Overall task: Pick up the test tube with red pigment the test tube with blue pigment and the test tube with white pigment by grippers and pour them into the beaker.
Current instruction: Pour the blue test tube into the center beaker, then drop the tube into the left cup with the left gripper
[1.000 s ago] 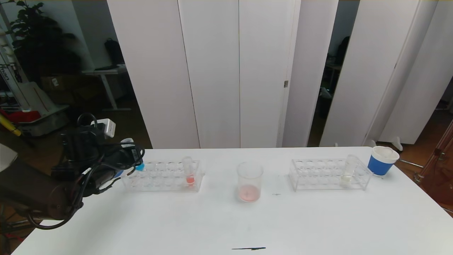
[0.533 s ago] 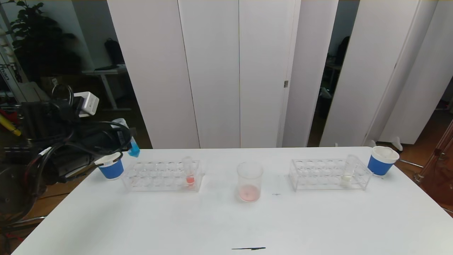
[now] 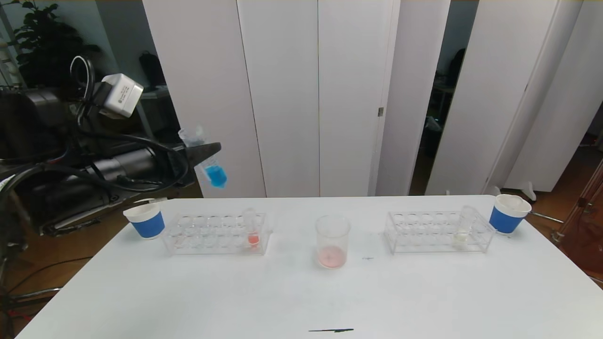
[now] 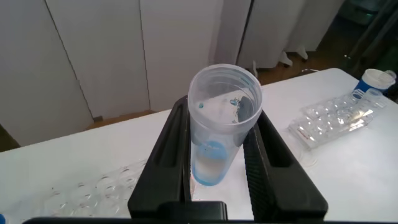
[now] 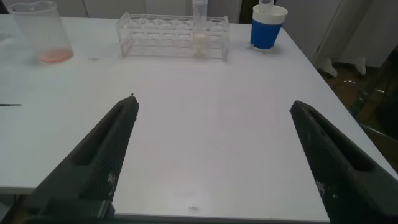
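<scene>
I see the test tube with blue pigment (image 3: 210,160) tilted, clamped in my left claw (image 3: 203,153), up in the air above the left rack (image 3: 216,234) and left of the beaker (image 3: 332,241). Test tube with white pigment (image 3: 463,227) stands in the right rack (image 3: 435,233). Right claw (image 5: 217,155) gapes wide, empty, over the bench (image 3: 301,292).

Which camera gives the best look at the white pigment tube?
The right wrist view: the test tube with white pigment stands unobstructed in its rack. The head view shows it smaller; the left wrist view shows it only faintly.
</scene>
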